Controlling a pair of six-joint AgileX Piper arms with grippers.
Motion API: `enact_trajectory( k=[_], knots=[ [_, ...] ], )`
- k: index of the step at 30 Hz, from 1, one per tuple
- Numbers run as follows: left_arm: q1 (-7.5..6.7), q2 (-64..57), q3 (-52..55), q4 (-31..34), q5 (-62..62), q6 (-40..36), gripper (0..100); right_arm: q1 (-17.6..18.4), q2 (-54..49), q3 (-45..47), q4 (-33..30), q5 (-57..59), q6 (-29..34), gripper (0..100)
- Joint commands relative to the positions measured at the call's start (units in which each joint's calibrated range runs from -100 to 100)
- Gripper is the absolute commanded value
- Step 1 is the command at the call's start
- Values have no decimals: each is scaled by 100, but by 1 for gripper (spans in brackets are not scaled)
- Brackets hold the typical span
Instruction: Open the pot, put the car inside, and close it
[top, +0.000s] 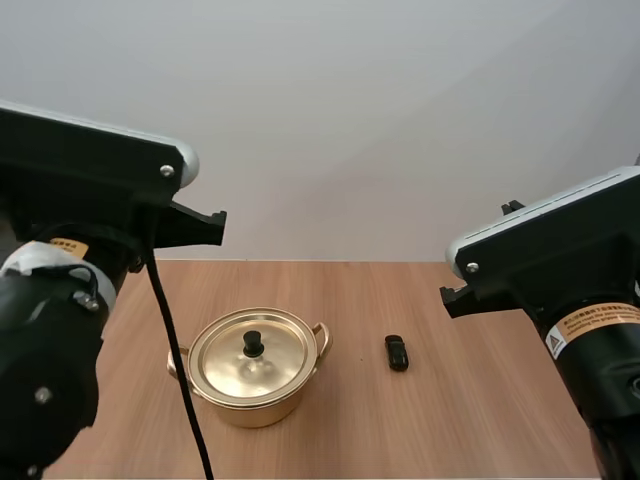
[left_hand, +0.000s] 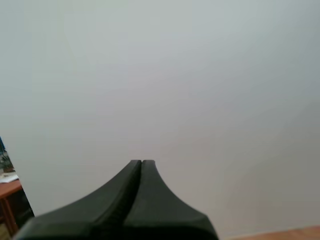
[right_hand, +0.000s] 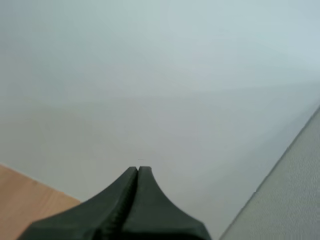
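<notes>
The black, jointed left arm stands raised at the near left of the high view, and the matching black right arm stands raised at the near right. The black two-fingered left gripper has its fingers pressed together into one dark wedge, holding nothing; the black two-fingered right gripper is likewise closed on nothing

Soft, even light casts faint shadows beside the pot, whose lid gleams mildly.

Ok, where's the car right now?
In the high view, the small dark car sits on the table, right of the lidded pot, not touching it.
</notes>
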Motion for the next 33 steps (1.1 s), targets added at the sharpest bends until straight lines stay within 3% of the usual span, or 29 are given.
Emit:
enact_trajectory(
  k=[1, 9, 11, 12, 16, 18, 21, 30, 33],
  knots=[
    [3, 1772, -212, -840, 7994, 2235, 0, 4, 71, 6, 2487, 3882, -1815, 0],
    [3, 3517, -645, -501, 7986, 2192, 1, 4, 69, 6, 2487, 3882, -1827, 0],
    [3, 3645, -645, -488, 7988, 2192, 13, 4, 69, 6, 2476, 3860, -1817, 0],
    [3, 3675, -645, -504, 7988, 2192, 24, 4, 69, 6, 2476, 3847, -1817, 0],
    [3, 3677, -645, -744, 7988, 2192, 78, 4, 69, 6, 2476, 3765, -1817, 0],
    [3, 3677, -645, -854, 7907, 2192, 90, 4, 69, 6, 2476, 3748, -1808, 2],
    [3, 3677, -645, -894, 7866, 2192, 88, 4, 69, 6, 2476, 3734, -1808, 10],
    [3, 3677, -645, -808, 8263, 2059, 88, 4, 69, 6, 2476, 3734, -1808, 11],
    [3, 3677, -645, -698, 7846, 2059, 88, 4, 69, 6, 2476, 3734, -1808, 11]
  ],
)
